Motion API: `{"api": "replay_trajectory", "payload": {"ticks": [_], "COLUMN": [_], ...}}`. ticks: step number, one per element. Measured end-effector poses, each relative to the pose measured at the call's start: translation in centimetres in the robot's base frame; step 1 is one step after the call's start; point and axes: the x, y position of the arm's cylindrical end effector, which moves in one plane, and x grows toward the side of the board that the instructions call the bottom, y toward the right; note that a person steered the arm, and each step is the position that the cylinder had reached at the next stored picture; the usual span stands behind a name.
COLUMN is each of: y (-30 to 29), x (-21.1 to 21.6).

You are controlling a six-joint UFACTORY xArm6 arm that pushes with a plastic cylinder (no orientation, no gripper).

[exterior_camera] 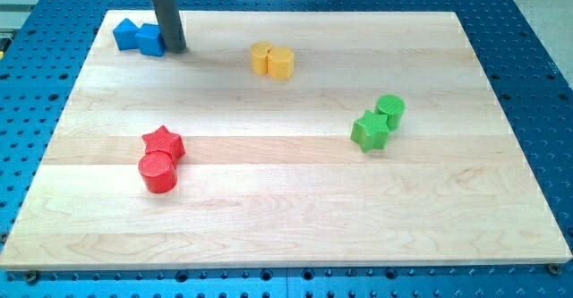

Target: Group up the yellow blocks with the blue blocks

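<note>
Two blue blocks sit touching at the view's top left: one of unclear shape (126, 34) and a blue cube-like block (150, 40) to its right. My tip (175, 47) stands right against the right side of that second blue block. Two yellow blocks sit touching near the top middle: a yellow block (261, 57) of rounded shape and a yellow cylinder-like block (281, 63) on its right. The yellow pair lies about a hand's width to the right of my tip, apart from the blue pair.
A red star (164, 142) and a red cylinder (158, 172) touch at the lower left. A green star-like block (370, 131) and a green cylinder (390, 110) touch at the right. The wooden board (295, 217) lies on a blue perforated table.
</note>
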Motion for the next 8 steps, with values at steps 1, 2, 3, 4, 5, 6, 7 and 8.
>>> {"api": "replay_trajectory", "payload": {"ticks": [1,2,3,4,5,6,7,8], "y": [0.0,2.0,2.4,2.4,7.4,14.8,20.0,20.6], "x": [0.0,-0.5,-0.6,-0.6,-0.6,-0.6,0.5,3.9]}}
